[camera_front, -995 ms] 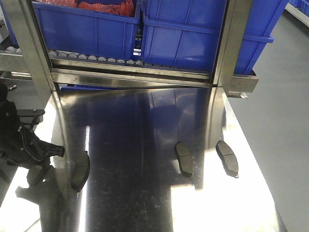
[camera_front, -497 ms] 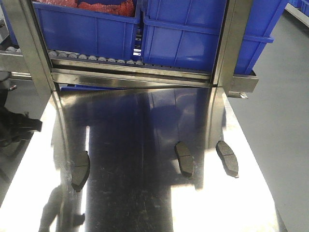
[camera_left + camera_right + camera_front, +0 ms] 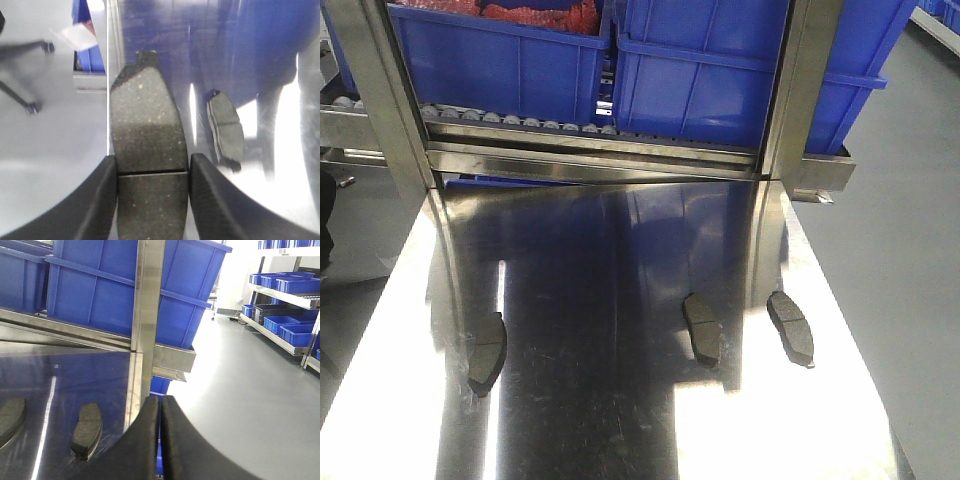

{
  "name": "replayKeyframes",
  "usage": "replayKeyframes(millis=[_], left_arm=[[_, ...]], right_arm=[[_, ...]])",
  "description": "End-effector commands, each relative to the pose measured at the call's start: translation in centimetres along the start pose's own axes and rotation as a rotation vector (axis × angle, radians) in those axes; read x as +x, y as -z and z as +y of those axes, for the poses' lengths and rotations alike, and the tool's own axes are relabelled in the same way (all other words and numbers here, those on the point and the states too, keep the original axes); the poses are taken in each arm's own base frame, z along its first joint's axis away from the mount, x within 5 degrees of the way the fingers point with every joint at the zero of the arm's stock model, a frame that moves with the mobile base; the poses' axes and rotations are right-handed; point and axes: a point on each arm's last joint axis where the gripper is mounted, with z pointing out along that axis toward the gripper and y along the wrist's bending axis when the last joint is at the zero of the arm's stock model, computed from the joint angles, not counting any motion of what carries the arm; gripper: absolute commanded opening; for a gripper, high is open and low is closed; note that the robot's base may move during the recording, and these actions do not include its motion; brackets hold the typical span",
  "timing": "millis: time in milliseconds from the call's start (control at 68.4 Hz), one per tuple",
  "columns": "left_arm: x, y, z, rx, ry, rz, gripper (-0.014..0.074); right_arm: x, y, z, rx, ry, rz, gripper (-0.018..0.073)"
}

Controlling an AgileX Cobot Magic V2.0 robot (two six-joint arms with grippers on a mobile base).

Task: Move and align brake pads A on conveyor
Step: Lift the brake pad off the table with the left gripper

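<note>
— Steel table (image 3: 620, 260), shiny, fills the front view. Behind it a roller rack (image 3: 520, 122) carries blue bins (image 3: 720, 70).
— And the arms?
— The left gripper (image 3: 152, 160) is clamped on one brake pad (image 3: 145, 110). A black finger presses each long side at the centre groove, and the friction face is turned toward the wrist camera. The right gripper (image 3: 160, 430) is pressed closed with nothing between its fingers, by the table's right edge.
— The other pads?
— Three lie flat on the table. The left pad (image 3: 487, 353) is near the left edge. The middle pad (image 3: 702, 329) and right pad (image 3: 791, 328) sit side by side, not touching, toward the right.
</note>
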Motion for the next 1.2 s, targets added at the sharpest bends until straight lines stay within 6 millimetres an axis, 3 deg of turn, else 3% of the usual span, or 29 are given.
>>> replayKeyframes(millis=[0, 336, 1185], left_arm=[[0.0, 1.7, -0.1, 0.018, -0.003, -0.184, -0.0008], [3.8, 3.0, 0.2, 0.028, -0.001, -0.278, -0.0008], [3.8, 3.1, 0.2, 0.032, 0.004, -0.279, -0.0006]], right_arm=[[-0.4, 0.0, 0.0, 0.004, 0.012, -0.068, -0.0008], [-0.4, 0.0, 0.0, 0.004, 0.012, -0.068, -0.0008], [-0.4, 0.0, 0.0, 0.004, 0.012, -0.067, -0.0008]])
